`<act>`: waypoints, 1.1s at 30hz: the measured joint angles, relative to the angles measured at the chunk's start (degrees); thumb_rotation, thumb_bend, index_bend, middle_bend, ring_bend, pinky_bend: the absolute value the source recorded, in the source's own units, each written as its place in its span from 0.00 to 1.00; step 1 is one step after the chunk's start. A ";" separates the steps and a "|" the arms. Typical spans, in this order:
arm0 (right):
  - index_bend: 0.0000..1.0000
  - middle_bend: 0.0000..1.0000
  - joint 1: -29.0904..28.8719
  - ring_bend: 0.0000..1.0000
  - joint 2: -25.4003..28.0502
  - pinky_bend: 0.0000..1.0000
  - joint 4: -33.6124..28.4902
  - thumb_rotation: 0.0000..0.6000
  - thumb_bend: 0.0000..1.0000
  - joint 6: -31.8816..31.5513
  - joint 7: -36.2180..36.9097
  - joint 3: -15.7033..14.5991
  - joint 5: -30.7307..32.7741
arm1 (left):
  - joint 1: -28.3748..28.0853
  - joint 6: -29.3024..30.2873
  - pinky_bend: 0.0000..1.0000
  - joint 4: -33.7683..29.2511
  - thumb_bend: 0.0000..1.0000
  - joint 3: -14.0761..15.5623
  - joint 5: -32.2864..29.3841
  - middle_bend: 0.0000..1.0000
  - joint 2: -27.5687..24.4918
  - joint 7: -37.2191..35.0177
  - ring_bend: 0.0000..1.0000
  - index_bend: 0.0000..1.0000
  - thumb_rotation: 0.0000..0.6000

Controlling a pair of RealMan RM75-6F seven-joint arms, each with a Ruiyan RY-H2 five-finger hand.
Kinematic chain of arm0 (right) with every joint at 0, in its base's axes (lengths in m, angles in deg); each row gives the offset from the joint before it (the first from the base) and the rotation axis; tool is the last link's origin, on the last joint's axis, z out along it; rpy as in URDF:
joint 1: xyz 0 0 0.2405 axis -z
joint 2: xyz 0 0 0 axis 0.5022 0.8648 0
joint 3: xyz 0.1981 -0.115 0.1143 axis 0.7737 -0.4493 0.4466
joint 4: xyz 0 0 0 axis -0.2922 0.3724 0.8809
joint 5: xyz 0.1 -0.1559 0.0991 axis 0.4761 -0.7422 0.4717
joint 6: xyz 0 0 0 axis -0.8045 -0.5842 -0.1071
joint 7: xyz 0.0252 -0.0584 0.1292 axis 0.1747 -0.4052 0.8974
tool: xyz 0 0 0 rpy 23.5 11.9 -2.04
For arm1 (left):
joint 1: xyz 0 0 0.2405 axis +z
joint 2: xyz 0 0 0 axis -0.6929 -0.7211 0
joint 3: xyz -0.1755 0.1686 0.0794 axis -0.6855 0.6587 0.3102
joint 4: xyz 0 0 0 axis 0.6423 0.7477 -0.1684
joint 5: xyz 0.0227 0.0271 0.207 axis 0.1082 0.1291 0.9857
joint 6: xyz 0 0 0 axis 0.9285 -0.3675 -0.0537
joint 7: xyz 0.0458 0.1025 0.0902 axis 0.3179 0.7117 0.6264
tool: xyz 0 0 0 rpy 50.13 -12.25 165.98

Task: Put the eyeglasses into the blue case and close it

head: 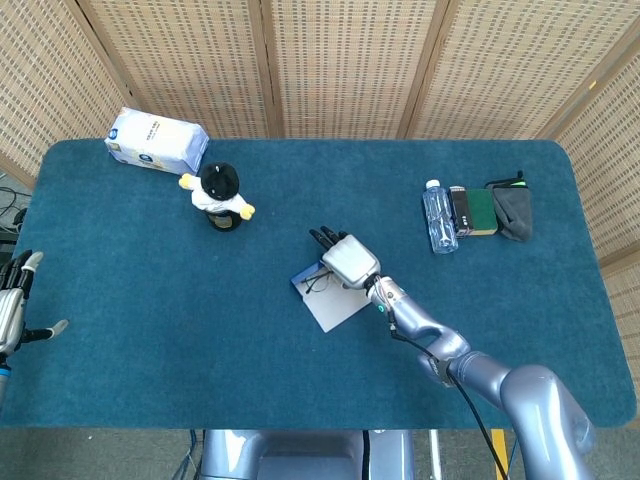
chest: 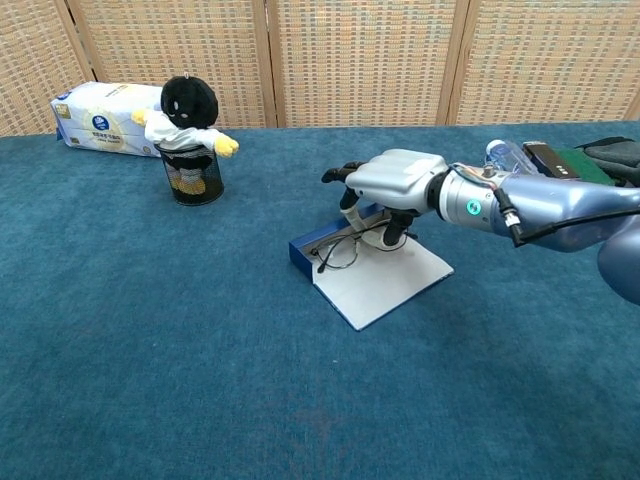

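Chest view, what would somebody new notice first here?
Likely the right hand at mid-table, holding the eyeglasses over the open blue case. After that, the black plush doll sitting in a mesh cup at the far left, with a tissue pack behind it.

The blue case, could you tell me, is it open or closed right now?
Open: the blue case has its pale lid lying flat on the table, eyeglasses held by the right hand over its tray.

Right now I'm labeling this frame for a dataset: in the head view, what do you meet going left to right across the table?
Left hand → tissue pack → plush toy in its cup → blue case with the eyeglasses under the right hand → water bottle → green book → dark pouch.
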 measured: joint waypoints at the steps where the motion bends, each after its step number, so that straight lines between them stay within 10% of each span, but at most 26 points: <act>1: 0.60 0.03 -0.14 0.00 -0.26 0.27 0.37 1.00 0.40 0.24 -0.41 0.11 0.31 | 0.02 0.01 0.00 -0.01 0.00 -0.01 -0.02 0.00 -0.02 0.00 0.00 0.00 1.00; 13: 0.35 0.01 -0.22 0.00 -0.67 0.27 0.06 1.00 0.06 0.66 -3.03 0.51 2.61 | 0.01 -0.14 0.00 -0.09 0.00 0.03 -0.06 0.00 -0.17 -0.11 0.00 0.00 1.00; 33: 0.26 0.00 1.10 0.00 -2.47 0.27 -1.36 1.00 0.00 -5.39 -11.75 2.32 5.53 | -0.01 -0.35 0.00 -0.08 0.00 0.04 -0.05 0.00 -0.36 -0.58 0.00 0.00 1.00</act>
